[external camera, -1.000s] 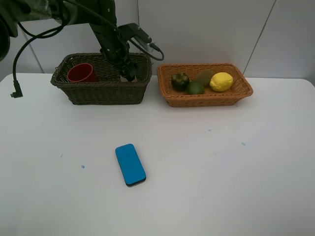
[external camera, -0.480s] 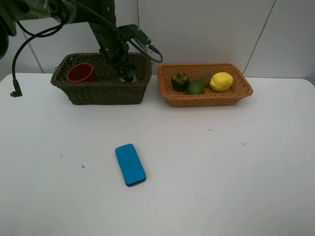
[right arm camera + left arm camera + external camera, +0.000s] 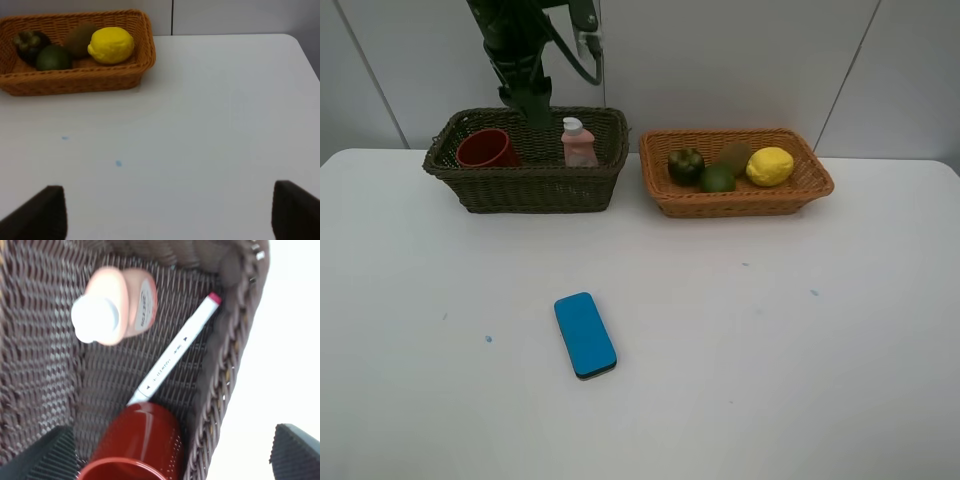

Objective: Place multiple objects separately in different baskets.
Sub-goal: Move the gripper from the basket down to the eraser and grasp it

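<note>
White desk (image 3: 770,370) and pale wall panels fill the scene. At the back left stands the dark olive-brown wicker basket (image 3: 525,185), holding a red plastic cup (image 3: 486,149) on its side, an upright pink bottle with white cap (image 3: 578,143) and, seen from the left wrist, a white marker (image 3: 172,350) lying on the basket floor between bottle and cup, one end touching the cup. Just beside it to the right sits the light orange wicker basket (image 3: 735,200) with a dark mangosteen (image 3: 685,164), a green lime (image 3: 717,179), a brown kiwi (image 3: 734,155) and a yellow lemon (image 3: 770,166) clustered together. A blue flat block (image 3: 585,334) lies alone on the desk, well apart from both baskets.

Above the dark basket hangs the left pincer (image 3: 165,457), spread wide and empty. From its wrist view the right pincer (image 3: 167,212) is also spread and empty, over bare desk near the orange basket.
</note>
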Controlling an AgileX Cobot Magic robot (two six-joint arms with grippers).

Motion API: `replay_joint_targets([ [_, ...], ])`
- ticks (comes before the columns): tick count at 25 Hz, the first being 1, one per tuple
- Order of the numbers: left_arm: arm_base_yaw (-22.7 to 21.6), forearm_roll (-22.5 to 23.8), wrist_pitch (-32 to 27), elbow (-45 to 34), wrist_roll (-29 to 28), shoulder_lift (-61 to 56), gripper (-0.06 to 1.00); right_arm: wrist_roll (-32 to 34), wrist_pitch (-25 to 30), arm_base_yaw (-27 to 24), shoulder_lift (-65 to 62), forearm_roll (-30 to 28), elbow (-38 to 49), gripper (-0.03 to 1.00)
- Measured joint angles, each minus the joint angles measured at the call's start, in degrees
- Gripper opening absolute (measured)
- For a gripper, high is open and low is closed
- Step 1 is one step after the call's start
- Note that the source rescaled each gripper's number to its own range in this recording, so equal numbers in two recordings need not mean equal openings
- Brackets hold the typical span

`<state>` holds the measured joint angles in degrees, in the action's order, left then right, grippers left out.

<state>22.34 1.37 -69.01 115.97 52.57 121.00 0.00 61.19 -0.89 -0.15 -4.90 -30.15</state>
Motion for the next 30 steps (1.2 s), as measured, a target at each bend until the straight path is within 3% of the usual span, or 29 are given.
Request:
replay_joint_targets([
  [3, 0.3, -3.3, -0.1, 0.0, 1.2, -3.1, 1.00, 0.0, 0.0, 0.0, 0.0, 0.0, 0.0, 0.87],
  [8, 3.7, -4.7, -0.1, 0.0, 1.9, -6.4, 1.00, 0.0, 0.0, 0.0, 0.0, 0.0, 0.0, 0.87],
  [11, 6.8, -5.0, -0.1, 0.0, -1.9, -7.1, 1.00, 0.0, 0.0, 0.0, 0.0, 0.0, 0.0, 0.87],
  [14, 9.4, -5.0, -0.2, 0.0, -14.4, -7.2, 1.00, 0.0, 0.0, 0.0, 0.0, 0.0, 0.0, 0.87],
  [20, 13.0, -4.3, -0.6, -1.1, -52.6, -7.4, 1.00, 0.0, 0.0, 0.0, 0.0, 0.0, 0.0, 0.87],
  [26, 16.7, -4.4, -0.7, -11.8, -69.1, -8.0, 1.00, 0.0, 0.0, 0.0, 0.0, 0.0, 0.0, 0.87],
  [30, 17.8, -5.0, -0.8, -19.9, -83.7, -8.7, 1.00, 0.0, 0.0, 0.0, 0.0, 0.0, 0.0, 0.87],
])
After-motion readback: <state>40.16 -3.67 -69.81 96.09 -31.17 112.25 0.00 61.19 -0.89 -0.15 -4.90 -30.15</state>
